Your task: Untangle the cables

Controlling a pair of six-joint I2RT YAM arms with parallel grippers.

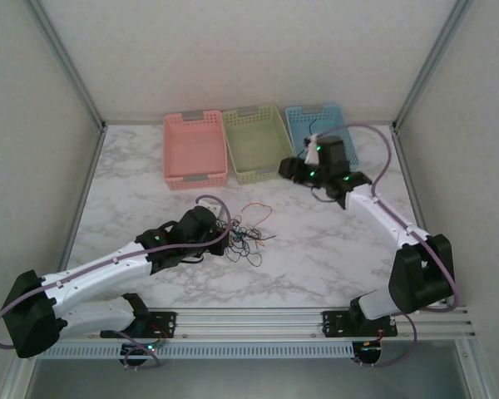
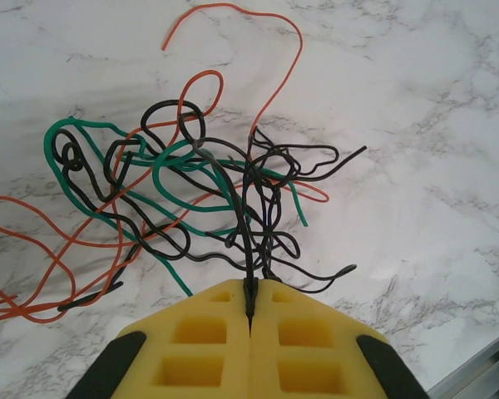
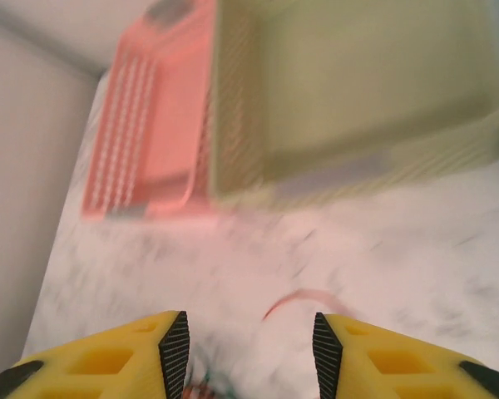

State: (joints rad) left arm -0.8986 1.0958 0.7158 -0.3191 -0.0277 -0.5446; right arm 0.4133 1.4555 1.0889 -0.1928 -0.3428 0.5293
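A white marble-patterned bench (image 1: pixel 333 249) stands between pale walls. Two white-and-black arms reach in from its near edge.

Three open plastic baskets stand in a row along the far side: a pink basket (image 1: pixel 195 150) on the left, a green basket (image 1: pixel 256 143) in the middle and a blue basket (image 1: pixel 316 116) on the right. No wire can be seen in the pink or green one. The right arm partly covers the blue one.

The right hand (image 1: pixel 293 169) hangs near the green basket. In its blurred wrist view the fingers are spread, with nothing between them.

The left hand (image 2: pixel 251 291) is low over the middle of the bench. Its yellow fingers are clenched on thin black strands at the near edge of the knot.

Most of the cables (image 2: pixel 191 191) lie in one loose clump at mid-bench, with black, teal and orange wires looped through each other. Judging by this, the untangling has begun, since a black wire lies apart from the clump, in the blue basket.

No brand, label or writing can be read.
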